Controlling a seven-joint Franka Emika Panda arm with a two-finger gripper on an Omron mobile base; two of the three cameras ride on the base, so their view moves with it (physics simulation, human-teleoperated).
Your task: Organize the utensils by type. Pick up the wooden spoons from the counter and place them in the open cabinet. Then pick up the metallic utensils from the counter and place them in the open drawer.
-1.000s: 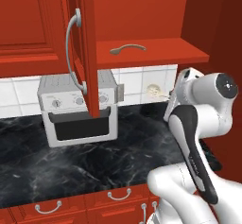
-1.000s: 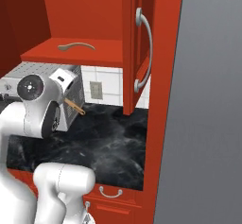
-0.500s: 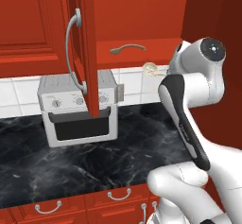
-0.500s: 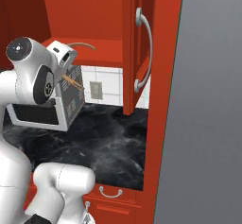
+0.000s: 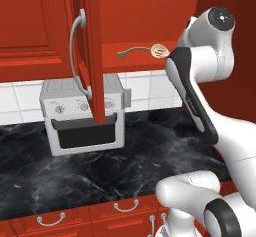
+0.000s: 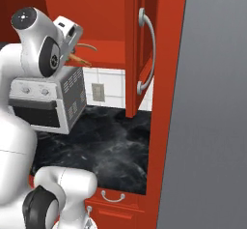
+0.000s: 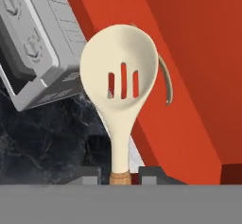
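The jaws clamp a pale wooden spoon (image 7: 120, 90) – red cabinet (image 5: 140, 11) ahead, toaster oven (image 5: 82, 116) on the shiny black counter (image 5: 125, 166) below.

We note one wooden spoon (image 7: 119, 83) — pale slotted bowl, three slits, tan handle — held aloft, bowl level with the open cabinet (image 5: 150, 16) shelf edge.

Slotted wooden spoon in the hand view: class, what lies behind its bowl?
Behind the slotted wooden spoon lie the red cabinet and the toaster oven. Red shows through the slots. The bowl covers whatever else is directly behind it.
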